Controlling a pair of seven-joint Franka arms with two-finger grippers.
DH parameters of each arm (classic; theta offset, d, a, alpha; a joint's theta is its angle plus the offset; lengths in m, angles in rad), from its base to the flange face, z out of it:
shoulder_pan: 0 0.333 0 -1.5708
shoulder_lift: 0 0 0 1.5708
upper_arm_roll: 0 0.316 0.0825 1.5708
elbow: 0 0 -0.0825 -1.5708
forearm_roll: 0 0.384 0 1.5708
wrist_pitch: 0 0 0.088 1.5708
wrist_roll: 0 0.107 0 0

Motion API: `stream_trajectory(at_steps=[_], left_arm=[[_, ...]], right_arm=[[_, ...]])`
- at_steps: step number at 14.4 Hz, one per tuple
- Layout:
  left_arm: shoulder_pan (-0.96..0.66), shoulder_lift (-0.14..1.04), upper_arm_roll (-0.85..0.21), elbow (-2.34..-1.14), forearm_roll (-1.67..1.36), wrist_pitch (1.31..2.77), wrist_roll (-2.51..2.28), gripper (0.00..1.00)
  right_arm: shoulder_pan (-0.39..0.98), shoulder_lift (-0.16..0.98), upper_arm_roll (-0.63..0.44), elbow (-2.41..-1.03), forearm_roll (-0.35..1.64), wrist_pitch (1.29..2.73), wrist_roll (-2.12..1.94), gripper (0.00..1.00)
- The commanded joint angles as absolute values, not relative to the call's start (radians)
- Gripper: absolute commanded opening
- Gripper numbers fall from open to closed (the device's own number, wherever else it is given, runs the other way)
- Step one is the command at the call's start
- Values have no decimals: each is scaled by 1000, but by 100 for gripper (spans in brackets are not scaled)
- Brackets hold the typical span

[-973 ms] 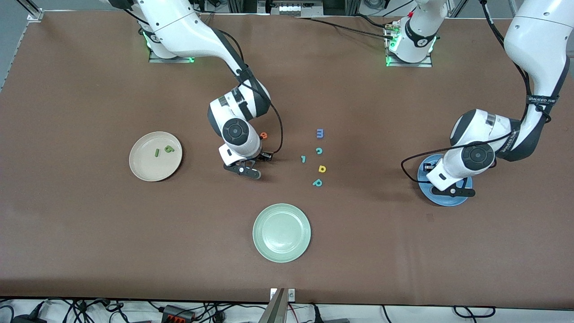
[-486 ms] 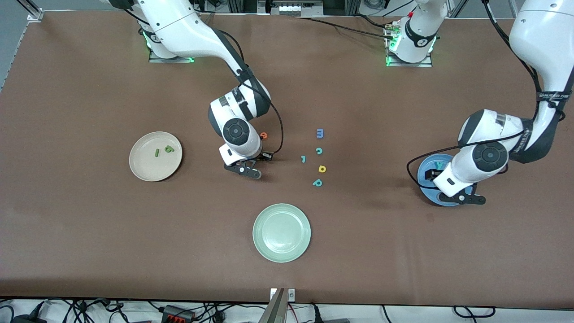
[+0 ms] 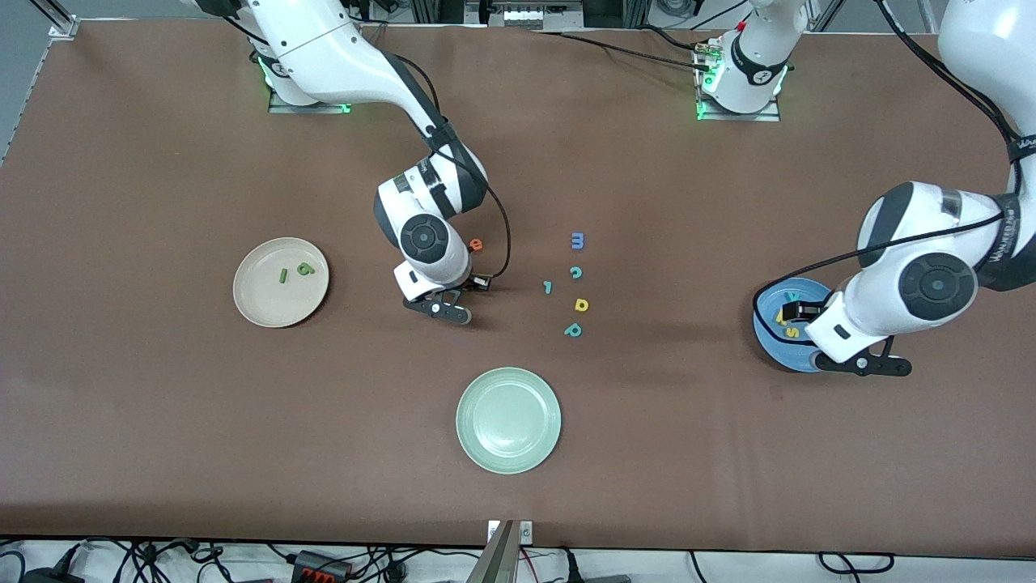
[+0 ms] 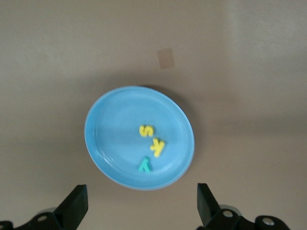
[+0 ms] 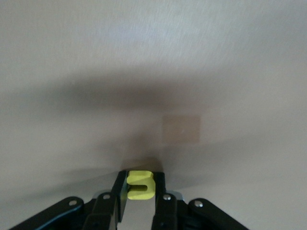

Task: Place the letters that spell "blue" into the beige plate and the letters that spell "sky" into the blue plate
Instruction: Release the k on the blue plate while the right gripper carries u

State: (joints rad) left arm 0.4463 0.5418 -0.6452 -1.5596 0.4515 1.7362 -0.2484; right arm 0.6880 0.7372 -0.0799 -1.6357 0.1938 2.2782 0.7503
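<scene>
Three letters, yellow s (image 4: pixel 146 130), yellow k (image 4: pixel 158 146) and teal y (image 4: pixel 144 165), lie in the blue plate (image 4: pixel 112 124) under the left gripper (image 4: pixel 139 203), fingers released. Right gripper (image 5: pixel 140 194) low over the tabletop (image 3: pixel 162 405) grasps the yellow u (image 5: pixel 140 185), orange e (image 3: pixel 477 244) just beside. Green l (image 3: pixel 282 276) and b (image 3: pixel 305 269) sit in the beige plate (image 3: pixel 267 304).

Even, bright light falls from above. The brown matte table (image 3: pixel 162 405) shows no glare, only soft shadows under both arms. The wrist views look paler and slightly blurred.

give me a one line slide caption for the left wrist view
Open left gripper above the blue plate holding the yellow s, yellow k and teal y.
</scene>
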Motion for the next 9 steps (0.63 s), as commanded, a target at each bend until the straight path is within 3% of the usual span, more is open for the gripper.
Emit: stream_trajectory(at_steps=[1, 4, 6, 9], left_arm=[[417, 545, -658, -1427, 417, 1562, -221, 100], [403, 542, -678, -1333, 385, 1399, -212, 100], [399, 494, -663, -1318, 309, 1379, -166, 100], [346, 379, -521, -1328, 195, 1373, -62, 100]], right_arm=[[603, 686, -80, -1638, 199, 2214, 629, 16], [476, 632, -101, -1644, 189, 2080, 424, 17], [390, 608, -129, -1660, 187, 2014, 257, 16], [238, 589, -143, -1718, 189, 1973, -18, 16]])
